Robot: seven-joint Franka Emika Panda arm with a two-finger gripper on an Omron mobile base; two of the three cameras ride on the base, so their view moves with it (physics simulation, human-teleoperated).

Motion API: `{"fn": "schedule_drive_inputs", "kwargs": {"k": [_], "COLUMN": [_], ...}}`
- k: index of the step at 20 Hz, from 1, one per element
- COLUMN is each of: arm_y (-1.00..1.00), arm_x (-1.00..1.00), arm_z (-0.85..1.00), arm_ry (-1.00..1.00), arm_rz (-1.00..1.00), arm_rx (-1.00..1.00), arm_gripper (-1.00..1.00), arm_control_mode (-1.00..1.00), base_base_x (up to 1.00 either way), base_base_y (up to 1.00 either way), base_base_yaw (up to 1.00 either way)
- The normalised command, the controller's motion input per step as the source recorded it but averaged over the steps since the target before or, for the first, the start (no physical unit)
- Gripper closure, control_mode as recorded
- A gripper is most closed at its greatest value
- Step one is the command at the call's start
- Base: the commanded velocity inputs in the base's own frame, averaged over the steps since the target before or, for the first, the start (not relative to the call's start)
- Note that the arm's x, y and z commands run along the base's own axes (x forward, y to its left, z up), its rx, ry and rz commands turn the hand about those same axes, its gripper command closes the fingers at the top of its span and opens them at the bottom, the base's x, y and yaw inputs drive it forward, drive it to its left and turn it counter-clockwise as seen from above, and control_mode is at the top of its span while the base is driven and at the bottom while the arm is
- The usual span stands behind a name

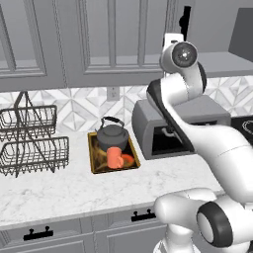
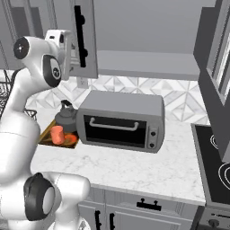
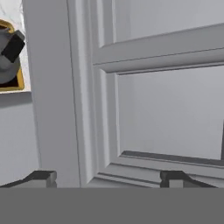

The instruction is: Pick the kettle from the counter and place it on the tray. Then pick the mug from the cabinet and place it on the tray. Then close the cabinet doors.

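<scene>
The white marble tabletop (image 1: 74, 190) is stretching along the wall under the grey cabinet (image 1: 113, 39), and one of the cabinet doors (image 2: 83, 36) is standing ajar at the upper left of the right base view, with the arm's hand raised just beside it. A grey toaster oven (image 2: 119, 121) is sitting on the tabletop to the right of the tray (image 1: 96, 163). The tray is lying flat between the oven and a pair of wire baskets (image 1: 32, 141) at the far left. The kettle (image 1: 111, 136) is resting on the far part of the tray, and the mug (image 1: 115, 158) is standing on the near part, just in front of it. The tool (image 3: 107, 178) is facing a panelled door face with its jaws spread wide and gripping nothing.
</scene>
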Motion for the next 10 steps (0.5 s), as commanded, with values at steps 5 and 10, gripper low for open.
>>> {"fn": "schedule_drive_inputs", "kwargs": {"k": [5, 10], "arm_y": [0.00, 0.02], "arm_x": [0.53, 0.36], "arm_z": [-0.08, -0.14], "arm_ry": [0.00, 0.00], "arm_rz": [0.08, 0.07], "arm_rx": [0.00, 0.00], "arm_gripper": [-1.00, -1.00], "arm_control_mode": [-1.00, -1.00], "base_base_x": [0.00, 0.00], "base_base_y": [0.00, 0.00], "base_base_yaw": [0.00, 0.00]}}
